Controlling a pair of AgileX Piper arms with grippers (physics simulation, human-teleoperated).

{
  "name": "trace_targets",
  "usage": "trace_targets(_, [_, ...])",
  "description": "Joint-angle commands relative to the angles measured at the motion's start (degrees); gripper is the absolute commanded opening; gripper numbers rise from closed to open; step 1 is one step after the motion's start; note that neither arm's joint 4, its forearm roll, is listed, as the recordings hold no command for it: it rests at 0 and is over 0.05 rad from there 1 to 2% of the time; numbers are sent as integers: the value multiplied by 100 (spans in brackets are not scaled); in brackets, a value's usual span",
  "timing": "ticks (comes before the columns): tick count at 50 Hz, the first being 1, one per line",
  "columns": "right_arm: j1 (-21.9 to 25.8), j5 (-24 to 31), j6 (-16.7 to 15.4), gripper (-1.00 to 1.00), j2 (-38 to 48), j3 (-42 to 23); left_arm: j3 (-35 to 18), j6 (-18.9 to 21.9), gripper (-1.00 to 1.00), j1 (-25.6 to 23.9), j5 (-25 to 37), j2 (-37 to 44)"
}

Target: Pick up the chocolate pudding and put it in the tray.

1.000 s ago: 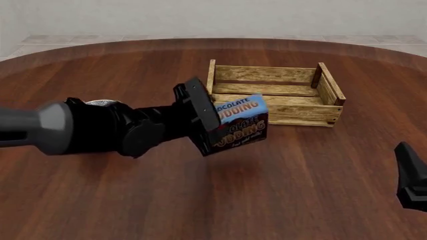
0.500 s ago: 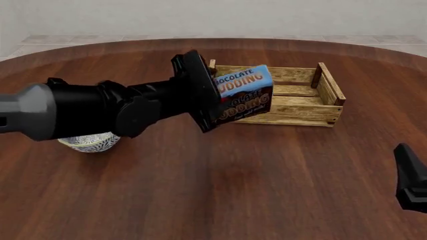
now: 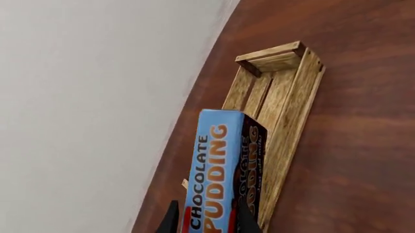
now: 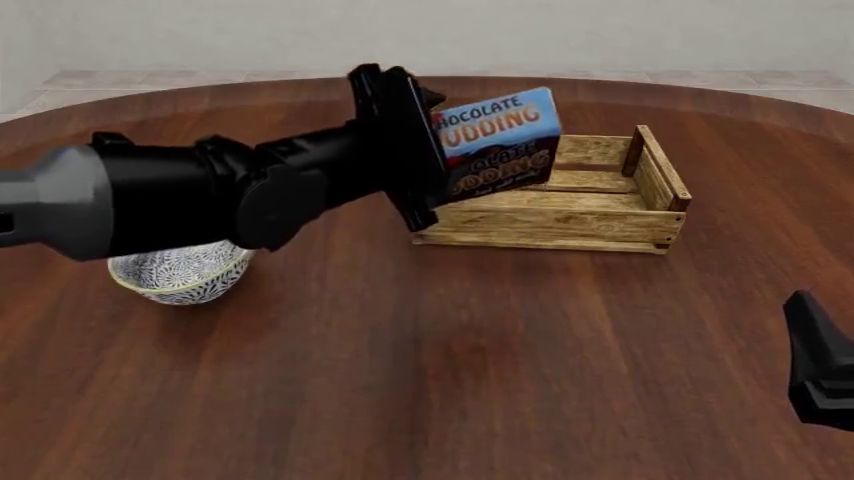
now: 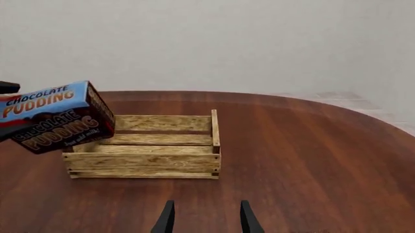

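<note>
left gripper [image 4: 434, 150] clamps chocolate pudding [image 4: 497, 145] high, prob to clear tray [image 4: 607, 232] rim; right gripper [image 5: 204, 216] apart, idle.

Chocolate pudding [image 4: 497, 142] tilted above tray [image 4: 607, 226].

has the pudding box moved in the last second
Yes. Held in the left gripper, the chocolate pudding has risen and gone farther from the camera: it was in front of the tray's near wall, now it overlaps the tray's left end.
</note>
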Motion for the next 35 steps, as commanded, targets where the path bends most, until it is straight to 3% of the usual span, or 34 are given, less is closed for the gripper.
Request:
trace_targets(1, [14,3,25,100,-4,11,-227,343,-100,-42,-223,49])
trace_targets(11, [18,0,44,100,21,-13,-260,602,-100,-87,-713,210])
trace_targets(35, [26,-17,79,100,32,-2,-874,691,-100,-217,-721,662])
